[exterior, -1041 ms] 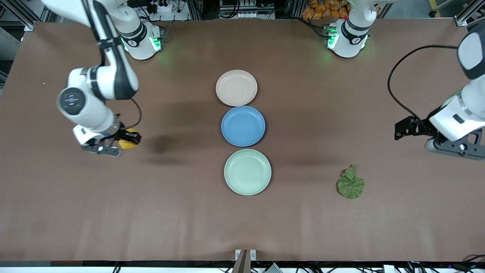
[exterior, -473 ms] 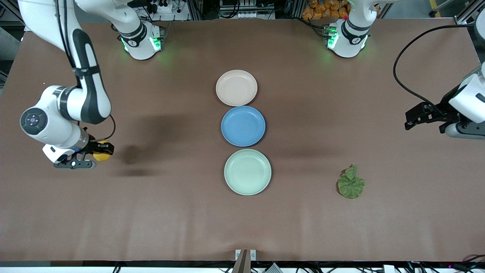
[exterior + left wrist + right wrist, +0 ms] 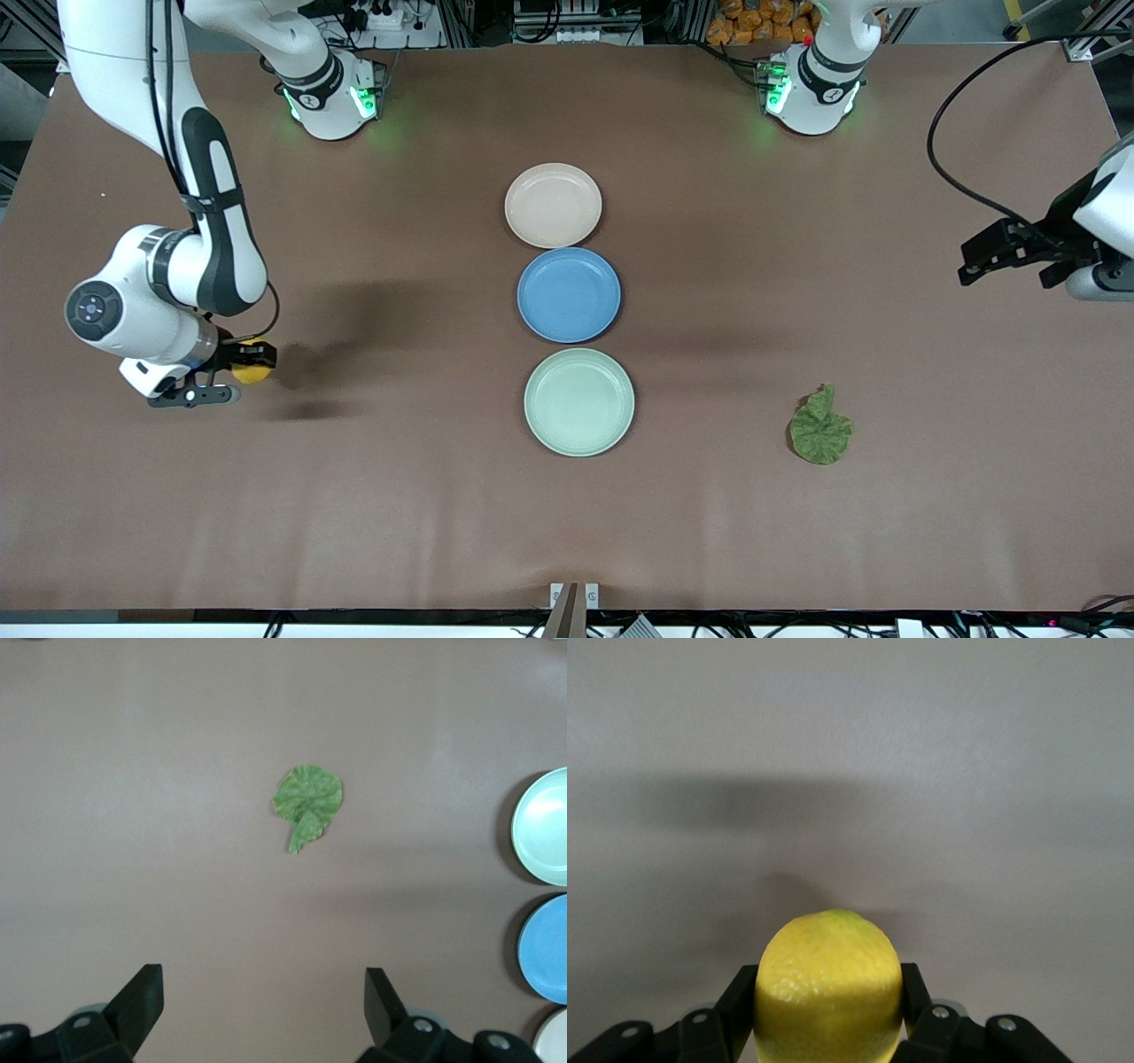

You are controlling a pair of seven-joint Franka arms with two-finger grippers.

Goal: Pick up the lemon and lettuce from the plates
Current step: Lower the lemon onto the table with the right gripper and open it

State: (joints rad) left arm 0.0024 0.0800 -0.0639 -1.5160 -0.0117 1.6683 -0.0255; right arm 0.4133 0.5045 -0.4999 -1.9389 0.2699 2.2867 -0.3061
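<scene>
My right gripper (image 3: 252,361) is shut on the yellow lemon (image 3: 248,373), low over the bare table toward the right arm's end; the lemon fills the space between the fingers in the right wrist view (image 3: 829,985). The lettuce (image 3: 820,427), a crinkled green leaf, lies on the bare table toward the left arm's end, and shows in the left wrist view (image 3: 306,802). My left gripper (image 3: 997,252) is open and empty, raised over the table's edge at the left arm's end. The beige plate (image 3: 553,206) and the mint plate (image 3: 578,401) are both empty.
A blue plate (image 3: 569,294) sits between the beige and mint plates in the table's middle. The mint plate (image 3: 542,826) and blue plate (image 3: 544,950) show at the edge of the left wrist view. Both arm bases stand along the table's back edge.
My right gripper carried the lemon away from the plates toward the right arm's end and has lowered toward the table. My left gripper rose and drew back toward the table's edge.
</scene>
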